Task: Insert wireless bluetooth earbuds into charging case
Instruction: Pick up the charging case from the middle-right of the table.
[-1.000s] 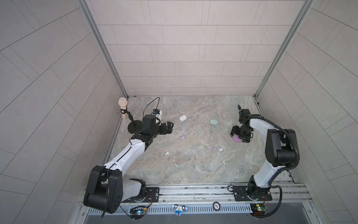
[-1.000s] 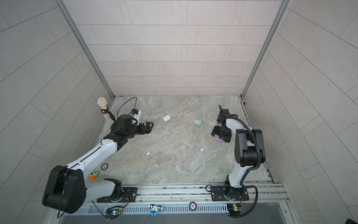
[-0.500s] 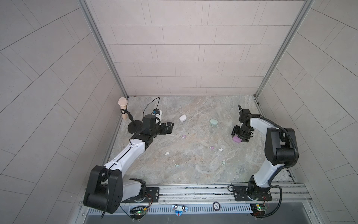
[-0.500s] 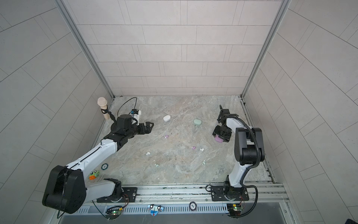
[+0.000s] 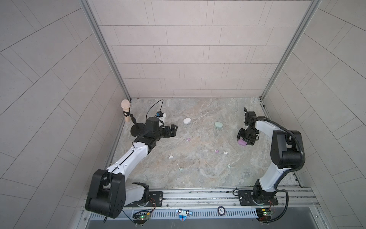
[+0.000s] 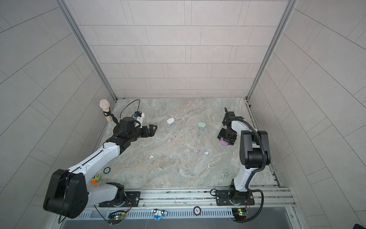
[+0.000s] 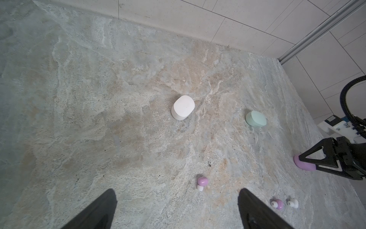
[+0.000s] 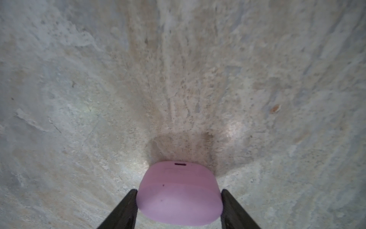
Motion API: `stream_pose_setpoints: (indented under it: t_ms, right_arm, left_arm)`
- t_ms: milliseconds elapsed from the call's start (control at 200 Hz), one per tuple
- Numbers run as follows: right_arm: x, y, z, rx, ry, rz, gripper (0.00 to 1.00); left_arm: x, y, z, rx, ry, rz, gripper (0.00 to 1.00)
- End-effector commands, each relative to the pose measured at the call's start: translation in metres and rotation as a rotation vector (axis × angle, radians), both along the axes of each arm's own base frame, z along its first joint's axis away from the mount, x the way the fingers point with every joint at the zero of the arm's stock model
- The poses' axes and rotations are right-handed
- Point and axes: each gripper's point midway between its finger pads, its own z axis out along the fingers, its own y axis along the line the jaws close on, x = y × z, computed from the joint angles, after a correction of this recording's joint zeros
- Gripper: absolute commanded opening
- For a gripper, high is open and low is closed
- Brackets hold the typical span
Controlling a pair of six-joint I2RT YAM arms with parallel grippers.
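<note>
Your right tool (image 5: 244,138) clasps the smooth lilac pill-shaped plastic case (image 8: 179,196), resting on the veined stone-look table (image 5: 198,170); your left tool (image 7: 176,193) stands open, empty; tiny rounded plastic earbuds (image 7: 202,180) lie scattered mid-table.

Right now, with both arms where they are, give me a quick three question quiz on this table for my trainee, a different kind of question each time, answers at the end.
1. True or false: the left gripper is open and holds nothing.
2. Multiple choice: what colour is the case that sits between the fingers of the right gripper? A white, B mint, C lilac.
3. Count: in a top view, how many loose earbuds lie on the table?

Key
1. True.
2. C, the lilac case.
3. Six: two lilac, two white, two mint.
</note>
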Motion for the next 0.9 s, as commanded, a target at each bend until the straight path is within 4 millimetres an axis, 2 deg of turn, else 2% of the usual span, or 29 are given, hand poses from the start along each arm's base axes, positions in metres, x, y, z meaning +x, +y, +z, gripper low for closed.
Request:
stream_pose_setpoints:
  t_ms: [0, 325, 456, 641, 766, 896]
  right_arm:
    - [-0.003, -0.002, -0.005, -0.002, 0.027, -0.015, 0.66]
    - [-0.002, -0.001, -0.005, 0.001, 0.023, -0.011, 0.67]
    - [-0.002, -0.002, -0.005, -0.002, 0.018, -0.015, 0.59]
    - [-0.003, 0.0, -0.007, 0.011, 0.024, -0.011, 0.55]
    - [-0.004, 0.002, 0.001, 0.019, 0.013, -0.002, 0.53]
    - [-0.008, 0.004, 0.02, 0.024, -0.005, 0.025, 0.52]
  left_arm:
    - [0.002, -0.002, 0.009, -0.009, -0.024, -0.007, 1.0]
    - [0.002, -0.003, 0.009, -0.008, -0.025, -0.01, 1.0]
    - [0.001, -0.002, 0.01, -0.007, -0.028, -0.008, 1.0]
    - [0.0, -0.004, 0.009, 0.004, -0.027, -0.018, 1.0]
    - [-0.004, -0.012, 0.007, 0.061, -0.029, -0.051, 1.0]
    - [-0.015, -0.031, 0.006, 0.105, -0.048, -0.135, 1.0]
